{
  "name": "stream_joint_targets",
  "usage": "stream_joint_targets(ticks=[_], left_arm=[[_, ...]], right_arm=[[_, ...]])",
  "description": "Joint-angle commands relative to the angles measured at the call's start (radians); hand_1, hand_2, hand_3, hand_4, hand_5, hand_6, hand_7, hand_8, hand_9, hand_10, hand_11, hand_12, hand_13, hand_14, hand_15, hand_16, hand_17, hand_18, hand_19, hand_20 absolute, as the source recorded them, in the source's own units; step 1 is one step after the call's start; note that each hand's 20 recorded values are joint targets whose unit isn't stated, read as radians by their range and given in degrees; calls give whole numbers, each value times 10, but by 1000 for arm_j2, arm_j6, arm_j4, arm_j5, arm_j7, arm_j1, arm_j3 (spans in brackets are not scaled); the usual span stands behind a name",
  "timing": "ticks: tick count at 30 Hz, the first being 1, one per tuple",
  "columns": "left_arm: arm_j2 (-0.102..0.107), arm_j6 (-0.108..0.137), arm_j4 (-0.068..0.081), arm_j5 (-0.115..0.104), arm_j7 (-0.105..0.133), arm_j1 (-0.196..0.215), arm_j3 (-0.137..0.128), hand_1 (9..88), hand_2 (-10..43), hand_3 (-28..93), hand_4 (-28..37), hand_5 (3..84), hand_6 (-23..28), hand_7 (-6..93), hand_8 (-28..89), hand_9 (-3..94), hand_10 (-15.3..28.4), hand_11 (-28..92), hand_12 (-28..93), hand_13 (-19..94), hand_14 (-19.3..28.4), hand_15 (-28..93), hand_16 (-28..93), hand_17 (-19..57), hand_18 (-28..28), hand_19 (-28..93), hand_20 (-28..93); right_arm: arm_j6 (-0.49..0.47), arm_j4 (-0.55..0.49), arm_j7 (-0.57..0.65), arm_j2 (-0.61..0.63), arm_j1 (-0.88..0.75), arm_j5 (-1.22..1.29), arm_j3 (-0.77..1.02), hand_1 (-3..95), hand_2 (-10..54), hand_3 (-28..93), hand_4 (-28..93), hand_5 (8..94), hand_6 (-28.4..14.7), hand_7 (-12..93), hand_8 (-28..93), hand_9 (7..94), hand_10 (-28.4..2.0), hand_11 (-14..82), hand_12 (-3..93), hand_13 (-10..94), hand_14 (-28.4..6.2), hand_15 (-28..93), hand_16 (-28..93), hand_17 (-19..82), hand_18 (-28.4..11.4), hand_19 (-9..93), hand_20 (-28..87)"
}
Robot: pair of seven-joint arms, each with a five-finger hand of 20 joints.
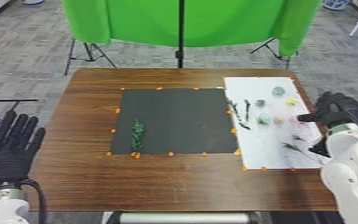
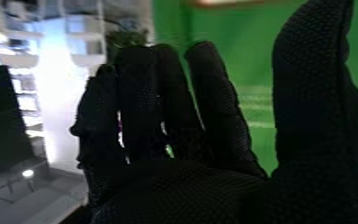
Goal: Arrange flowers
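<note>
A robot's right hand (image 1: 337, 111) is hovering at the right edge of the brown tabletop (image 1: 175, 187), its straight fingers lying close alongside one another and the thumb standing apart, gripping nothing. The loose flower pieces are lying just to its left on a white sheet (image 1: 257, 152) — a yellow bloom (image 1: 291, 102) near the hand, a pair of slender dark twigs (image 1: 247, 109) farther across, their long axes running roughly fore and aft. Any next pick is likely calling for a leftward reach, with the fingers closing across the stems. A green sprig (image 1: 138, 136) is already lying lengthwise, fore and aft, on the dark mat (image 1: 180, 120), while the open left hand (image 1: 5, 157) is resting beyond the opposite edge, well apart from the unplaced pieces.
</note>
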Motion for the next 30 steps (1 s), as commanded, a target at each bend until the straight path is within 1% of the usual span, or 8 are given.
stream_joint_targets(ticks=[1, 8, 13, 15, 17, 19, 23, 30], left_arm=[[-12, 3, -4, 4, -5, 16, -4, 256, 116, 777, -283, 454, 92, 126, -108, 392, 144, 185, 90, 309, 129, 203, -31, -54, 134, 304, 120], [-11, 3, -6, 2, -9, 19, -2, 255, 116, 777, -283, 454, 92, 127, -109, 393, 145, 185, 90, 309, 130, 203, -31, -55, 134, 305, 121], [-7, 6, -3, 5, -15, 12, -5, 255, 116, 777, -283, 454, 91, 128, -109, 393, 144, 185, 90, 309, 130, 204, -30, -54, 134, 305, 120], [-7, 7, -5, 4, -15, 14, -5, 255, 117, 775, -283, 455, 91, 128, -109, 393, 144, 185, 90, 309, 130, 204, -30, -54, 134, 305, 120], [-6, 7, -4, 2, -16, 14, -4, 254, 118, 775, -283, 455, 92, 128, -109, 393, 144, 184, 90, 309, 130, 203, -31, -54, 134, 305, 120], [-7, 9, -2, 3, -20, 12, -3, 255, 119, 774, -283, 455, 92, 128, -109, 393, 143, 184, 90, 309, 130, 204, -31, -54, 134, 305, 120], [-8, 13, -4, 3, -20, 17, -6, 255, 119, 774, -283, 455, 92, 128, -109, 393, 144, 185, 89, 309, 130, 205, -30, -54, 134, 305, 120], [-7, 11, -4, 4, -22, 16, -5, 255, 119, 774, -283, 454, 92, 128, -109, 394, 144, 185, 90, 309, 130, 205, -31, -54, 134, 305, 120]], right_arm=[[-95, 19, 80, -20, -57, -6, 32, 512, -95, 449, -283, 619, -78, 100, -101, 547, -186, 149, 172, 392, -202, 707, 243, 191, -238, 779, 479], [-181, 19, 102, -48, -88, 25, 41, 612, -95, 246, -283, 661, -78, 100, -100, 585, -192, 165, 176, 422, -201, 712, 258, 200, -245, 785, 484], [-196, 32, 109, -58, -97, 44, 26, 679, -95, 153, -270, 693, -55, 125, -102, 615, -175, 193, 187, 451, -190, 722, 278, 209, -244, 789, 489], [-168, 39, 108, -60, -102, 37, 16, 635, -95, 268, -277, 711, -43, 144, -107, 646, -173, 200, 192, 466, -184, 721, 294, 214, -243, 791, 489], [-137, 40, 111, -64, -105, 41, 12, 539, -95, 540, -282, 745, -31, 169, -61, 685, -164, 223, 201, 489, -175, 718, 318, 225, -240, 794, 484], [-92, 33, 121, -63, -108, 61, 8, 562, -95, 588, -281, 781, -31, 191, 35, 723, -161, 242, 223, 517, -168, 716, 328, 241, -239, 801, 477], [-58, -11, 149, -61, -108, 130, 12, 551, -95, 690, -280, 822, -27, 239, 89, 791, -156, 216, 337, 569, -162, 726, 330, 270, -244, 834, 489], [6, -113, 177, -65, -86, 238, -11, 524, -95, 733, -234, 819, -23, 276, 147, 803, -151, 244, 404, 596, -162, 745, 337, 291, -254, 863, 505]])
